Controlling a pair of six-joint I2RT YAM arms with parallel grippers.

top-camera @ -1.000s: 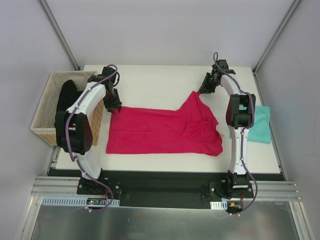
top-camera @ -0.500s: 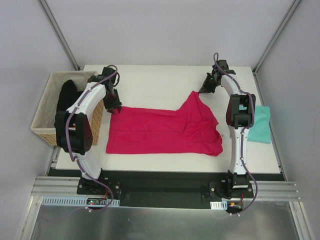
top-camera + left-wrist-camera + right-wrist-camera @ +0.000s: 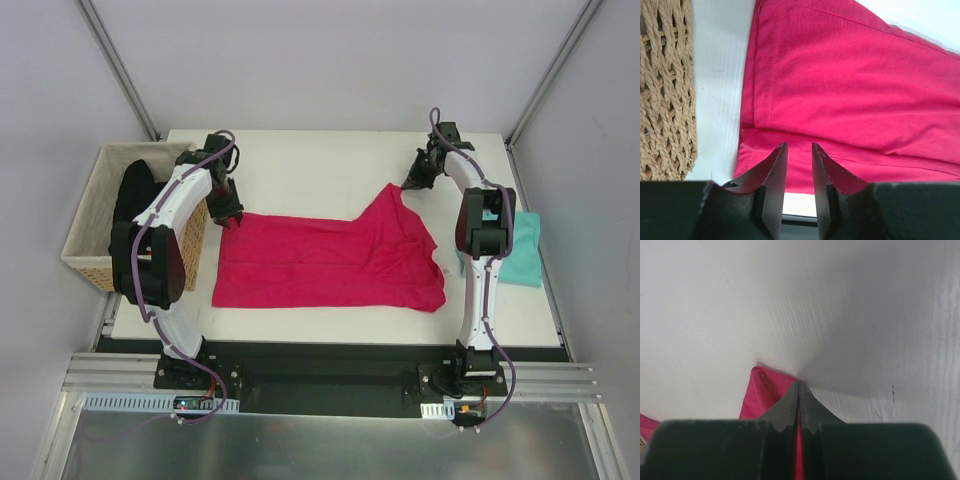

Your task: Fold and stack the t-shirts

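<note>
**Top view.** The pink shirt (image 3: 330, 265) is spread on the tabletop (image 3: 320, 165), and its long axis runs straight from the left jaws to the right jaws. The left jaws sit on its far left corner. The right jaws have its far right corner, where the cloth rises to a peak. I can't make out a collar, so I can't tell which end is the neck. The teal shirt (image 3: 522, 250) lies folded to the right of the right jaws and nearer the arm bases, partly hidden by that arm. The basket (image 3: 85, 235) with the black garment (image 3: 130, 190) is just left of the left jaws.

**Left wrist.** The jaws stand a narrow gap apart over the stitched edge of the pink shirt (image 3: 850, 90), and pink shows in the gap. I cannot tell whether cloth is pinched. The tabletop (image 3: 720, 75) and the basket (image 3: 665, 90) are to their left.

**Right wrist.** The jaws are together, clamped on a thin tongue of pink shirt (image 3: 760, 390), with bare tabletop (image 3: 790, 300) beyond the tips.

**Handling, my judgement.** The cloth is light, limp and thin, so it will sag and drag between the holds and won't keep a crease by itself. It is best taken at corners and hems, where the doubled stitching gives some bite. Pinching mid-panel would only bunch a single layer.
</note>
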